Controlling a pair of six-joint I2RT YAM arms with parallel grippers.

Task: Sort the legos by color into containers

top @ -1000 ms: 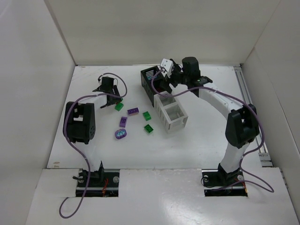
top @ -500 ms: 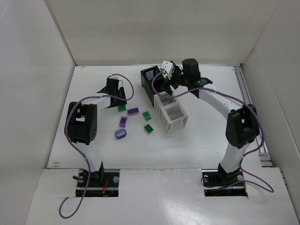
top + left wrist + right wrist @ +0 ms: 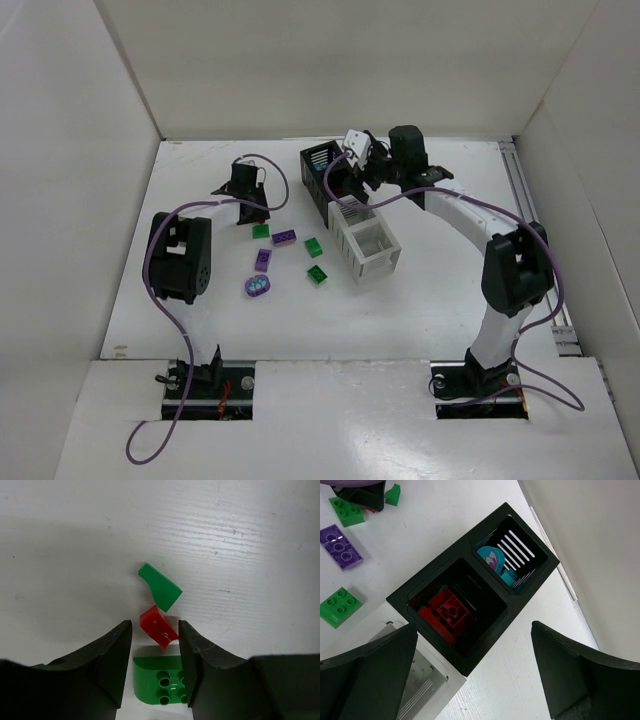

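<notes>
In the left wrist view a small red lego (image 3: 158, 627) lies between the fingertips of my left gripper (image 3: 155, 630). It sits close against the right finger (image 3: 192, 655), with a gap to the left one. A green studded lego (image 3: 159, 685) lies deeper between the jaws, and a green slope piece (image 3: 160, 587) lies just beyond them. My right gripper (image 3: 475, 642) hangs wide open and empty over the black containers (image 3: 520, 605). One of these holds a red brick (image 3: 447, 612), the other cyan pieces (image 3: 496, 564). From above, my left gripper (image 3: 252, 210) is left of the containers (image 3: 318, 160).
Purple legos (image 3: 284, 237) (image 3: 263, 259), a round purple piece (image 3: 257, 286) and green legos (image 3: 314, 246) (image 3: 318, 273) lie scattered on the white table left of the white bins (image 3: 366, 243). White walls enclose the table.
My left gripper has moved right, onto the red and green legos, and its jaws have narrowed. The green lego there shifted slightly. The right arm has not moved.
</notes>
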